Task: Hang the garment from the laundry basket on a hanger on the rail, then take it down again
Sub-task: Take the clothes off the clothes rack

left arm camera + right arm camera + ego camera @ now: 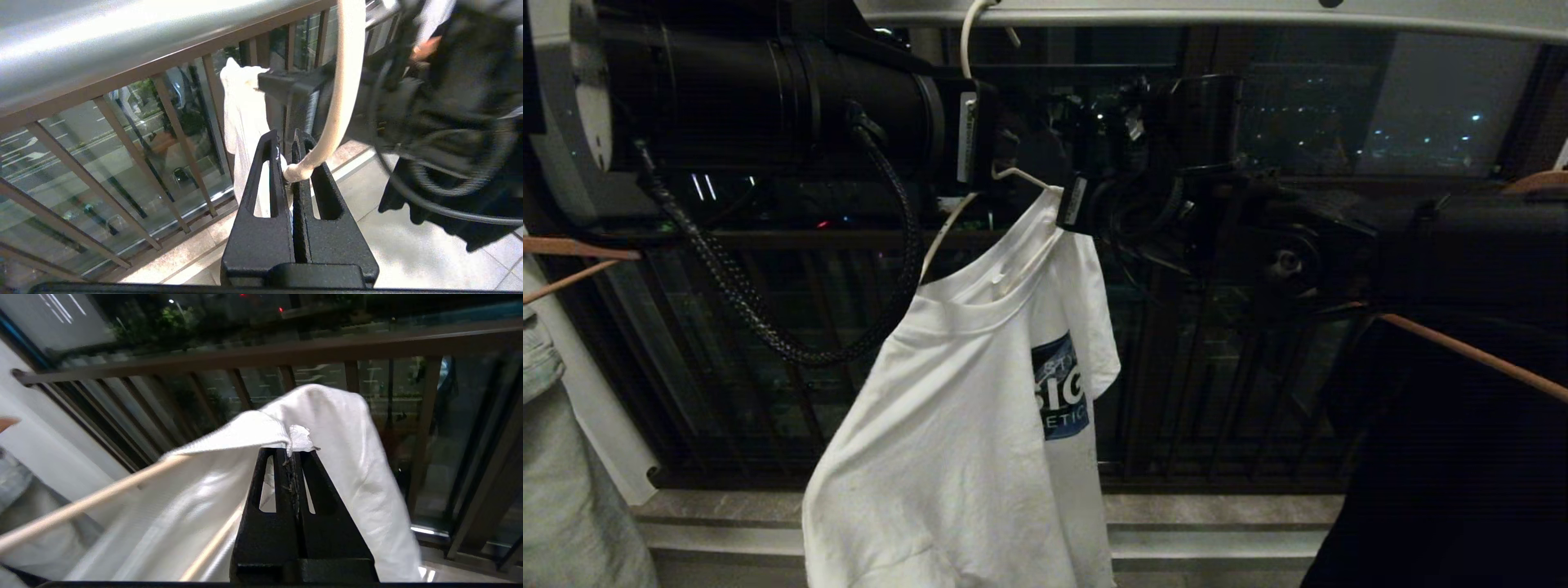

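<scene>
— Overhead: rail (1258,15). Below it: garment (964,457), hanging askew, one shoulder on the hanger (968,49).
— Soft, light, floppy; likely to slide off thin wire. Worth gripping at the shoulder seam.
— Left pincer (293,173): clamped on the hanger's neck. Right pincer (295,451): pinched shut on the shoulder cloth.

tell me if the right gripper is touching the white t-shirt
Touching. The right wrist view shows the right gripper shut on a pinch of the T-shirt fabric at its fingertips.
</scene>
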### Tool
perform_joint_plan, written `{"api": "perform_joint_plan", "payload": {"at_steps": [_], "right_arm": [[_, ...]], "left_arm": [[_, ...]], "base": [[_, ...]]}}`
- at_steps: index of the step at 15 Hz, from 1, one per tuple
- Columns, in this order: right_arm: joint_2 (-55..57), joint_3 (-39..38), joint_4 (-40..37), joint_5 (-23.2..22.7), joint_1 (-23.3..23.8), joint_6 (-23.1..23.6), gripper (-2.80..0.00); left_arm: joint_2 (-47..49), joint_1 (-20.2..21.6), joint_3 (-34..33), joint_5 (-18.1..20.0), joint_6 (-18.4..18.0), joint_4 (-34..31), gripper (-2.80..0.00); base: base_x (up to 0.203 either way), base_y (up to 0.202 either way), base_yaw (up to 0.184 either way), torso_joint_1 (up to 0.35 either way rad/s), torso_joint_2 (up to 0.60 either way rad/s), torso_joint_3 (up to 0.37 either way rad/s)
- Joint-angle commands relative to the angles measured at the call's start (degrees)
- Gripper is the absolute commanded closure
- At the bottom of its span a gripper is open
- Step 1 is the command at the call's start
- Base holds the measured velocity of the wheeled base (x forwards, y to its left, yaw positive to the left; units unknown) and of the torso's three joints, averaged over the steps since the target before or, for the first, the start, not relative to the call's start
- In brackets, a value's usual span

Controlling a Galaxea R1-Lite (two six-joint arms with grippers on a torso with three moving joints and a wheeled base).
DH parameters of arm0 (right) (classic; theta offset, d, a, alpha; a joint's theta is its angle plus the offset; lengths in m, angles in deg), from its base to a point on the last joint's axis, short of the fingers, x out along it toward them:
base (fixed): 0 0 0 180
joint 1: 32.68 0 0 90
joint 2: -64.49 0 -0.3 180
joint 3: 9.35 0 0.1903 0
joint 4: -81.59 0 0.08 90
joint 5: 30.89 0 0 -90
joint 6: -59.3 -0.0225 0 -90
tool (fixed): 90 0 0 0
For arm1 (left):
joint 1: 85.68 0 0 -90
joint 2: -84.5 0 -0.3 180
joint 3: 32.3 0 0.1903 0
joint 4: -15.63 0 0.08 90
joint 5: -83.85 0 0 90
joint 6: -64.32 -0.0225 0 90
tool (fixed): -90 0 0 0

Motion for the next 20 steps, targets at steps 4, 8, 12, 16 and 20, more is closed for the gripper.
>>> {"api": "perform_joint_plan", "payload": {"at_steps": [4, 8, 12, 16, 20], "right_arm": [[3.7, 1.9, 0.0, 0.8, 2.6, -0.2, 0.0], [3.6, 1.8, -0.4, 0.9, 3.5, -0.1, 0.0], [1.4, 1.2, -0.5, 0.9, 3.3, -0.1, 0.0], [-2.7, 0.7, -1.6, 0.9, 1.1, -0.1, 0.0], [-4.3, 0.1, -1.9, 0.9, -2.0, 0.1, 0.0]], "left_arm": [[-0.3, 0.1, 0.0, 0.0, 0.0, -0.1, 0.0], [-0.4, 0.1, -0.3, 0.0, 0.1, -0.1, 0.0], [-0.2, 0.1, -0.5, 0.0, 0.0, -0.1, 0.0], [0.0, 0.1, -0.5, 0.0, 0.0, -0.1, 0.0], [0.1, 0.1, -0.3, -0.1, 0.0, -0.1, 0.0]], "base": [[0.0, 0.0, 0.0, 0.0, 0.0, 0.0], [0.0, 0.0, 0.0, 0.0, 0.0, 0.0], [0.0, 0.0, 0.0, 0.0, 0.0, 0.0], [0.0, 0.0, 0.0, 0.0, 0.0, 0.0], [0.0, 0.0, 0.0, 0.0, 0.0, 0.0]]}}
